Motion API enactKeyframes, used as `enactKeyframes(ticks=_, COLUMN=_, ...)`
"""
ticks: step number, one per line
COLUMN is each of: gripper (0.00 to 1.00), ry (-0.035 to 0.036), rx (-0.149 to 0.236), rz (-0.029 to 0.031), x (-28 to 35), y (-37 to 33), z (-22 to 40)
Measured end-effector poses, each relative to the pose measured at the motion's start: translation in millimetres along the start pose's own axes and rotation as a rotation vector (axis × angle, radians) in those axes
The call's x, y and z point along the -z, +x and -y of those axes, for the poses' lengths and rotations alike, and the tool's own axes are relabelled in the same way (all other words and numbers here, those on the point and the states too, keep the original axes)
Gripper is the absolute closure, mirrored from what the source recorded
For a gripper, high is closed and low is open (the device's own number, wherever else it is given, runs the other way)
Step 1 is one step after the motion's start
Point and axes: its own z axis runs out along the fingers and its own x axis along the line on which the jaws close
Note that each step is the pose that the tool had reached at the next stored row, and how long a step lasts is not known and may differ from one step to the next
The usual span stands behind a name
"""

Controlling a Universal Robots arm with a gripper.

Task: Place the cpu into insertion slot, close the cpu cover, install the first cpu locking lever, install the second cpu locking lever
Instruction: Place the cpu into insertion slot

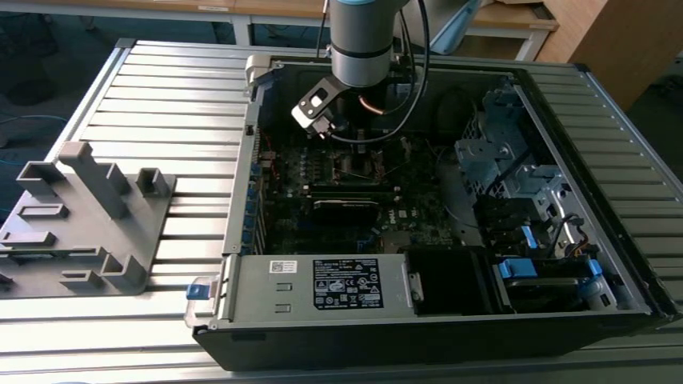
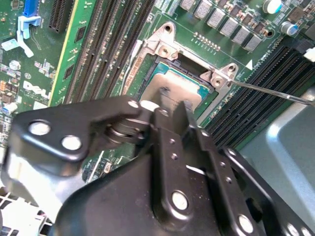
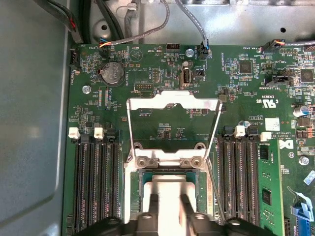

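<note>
**Cpu at the socket, cover up**

On the exterior view's left, a grey fixture (image 1: 85, 216) sits on the slatted table (image 1: 160, 104). Right of it, inside the computer case (image 1: 629, 240), my gripper (image 3: 168, 199) hangs over the insertion slot (image 3: 132, 191). The cpu (image 3: 168, 184) lies within its rim, and the cpu cover (image 3: 172, 98) is flipped open beyond. The gripper is partly open; I cannot tell whether it is closing. I'd keep the chip flat and square; the case walls crowd the arm.
</note>
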Motion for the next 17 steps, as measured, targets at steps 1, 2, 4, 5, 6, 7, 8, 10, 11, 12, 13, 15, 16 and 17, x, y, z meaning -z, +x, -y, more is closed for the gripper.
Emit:
enactKeyframes(ticks=1, gripper=0.73, ry=0.0, rx=0.0, rz=0.0001, x=0.0, y=0.0, z=0.0)
enactKeyframes(ticks=2, gripper=0.79, ry=0.0, rx=0.0, rz=0.0001, x=0.0, y=0.0, z=0.0)
enactKeyframes(ticks=4, gripper=0.85, ry=0.0, rx=0.0, rz=0.0, x=0.1, y=0.0, z=0.0)
enactKeyframes(ticks=5, gripper=0.9, ry=0.0, rx=0.0, rz=0.0, x=0.1, y=0.0, z=0.0)
enactKeyframes(ticks=6, gripper=0.9, ry=0.0, rx=0.0, rz=0.0, x=0.1, y=0.0, z=0.0)
enactKeyframes(ticks=7, gripper=0.9, ry=0.0, rx=0.0, rz=0.0, x=0.1, y=0.0, z=0.0)
enactKeyframes(ticks=8, gripper=0.9, ry=0.0, rx=0.0, rz=0.0, x=0.1, y=0.0, z=0.0)
enactKeyframes(ticks=10, gripper=0.9, ry=0.0, rx=0.0, rz=0.0001, x=0.1, y=0.0, z=0.0)
enactKeyframes(ticks=11, gripper=0.9, ry=0.0, rx=0.0, rz=0.0, x=0.1, y=0.0, z=0.0)
enactKeyframes(ticks=12, gripper=0.9, ry=0.0, rx=0.0, rz=0.0001, x=-0.1, y=0.0, z=0.0)
enactKeyframes(ticks=13, gripper=0.9, ry=0.0001, rx=0.0, rz=0.0001, x=-0.7, y=0.0, z=0.1)
enactKeyframes(ticks=15, gripper=0.9, ry=0.0001, rx=0.0, rz=0.0002, x=-1.6, y=-0.1, z=0.3)
enactKeyframes(ticks=16, gripper=0.9, ry=0.0002, rx=0.0, rz=0.0004, x=-1.9, y=-0.1, z=0.3)
enactKeyframes(ticks=17, gripper=0.9, ry=0.0003, rx=0.0, rz=0.0006, x=-2.4, y=-0.1, z=0.4)
